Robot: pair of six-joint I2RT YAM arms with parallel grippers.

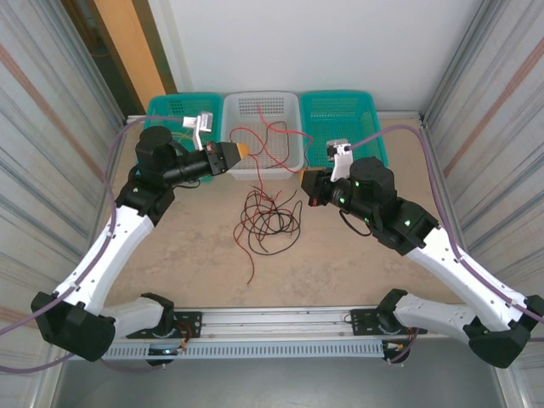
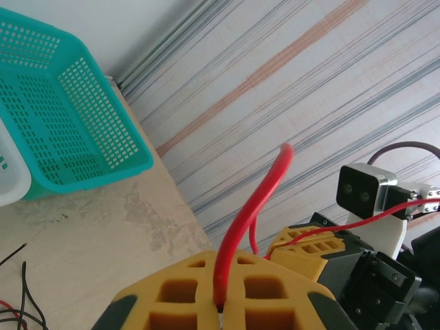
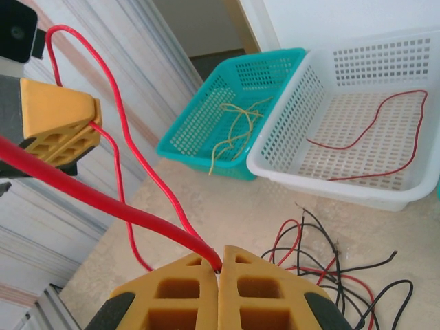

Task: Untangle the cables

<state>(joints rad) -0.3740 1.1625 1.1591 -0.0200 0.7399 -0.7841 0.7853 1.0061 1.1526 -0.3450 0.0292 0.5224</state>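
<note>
Left hand (image 2: 220, 306): closed tight on a red cable (image 2: 251, 206), held up off the worktop (image 1: 187, 255) just beyond the front-left corner of the white basket (image 1: 259, 172).
Right hand (image 3: 218, 269): clamped shut as well, pinching red cable between its yellow fingertips near the white basket's front-right corner (from here I can't swear it is the same strand, though it runs off towards the left hand).
Tangle of red and black cables (image 1: 268, 221): lying loose on the worktop right in front of the white basket, between the two hands and lower than both.
Loose red cable (image 3: 371, 137): curled inside the white basket.
Tan cable (image 3: 234, 127): in the teal basket (image 3: 206, 137) touching the white basket's left side.
Other teal basket (image 1: 357, 110): against the white basket's right side.
</note>
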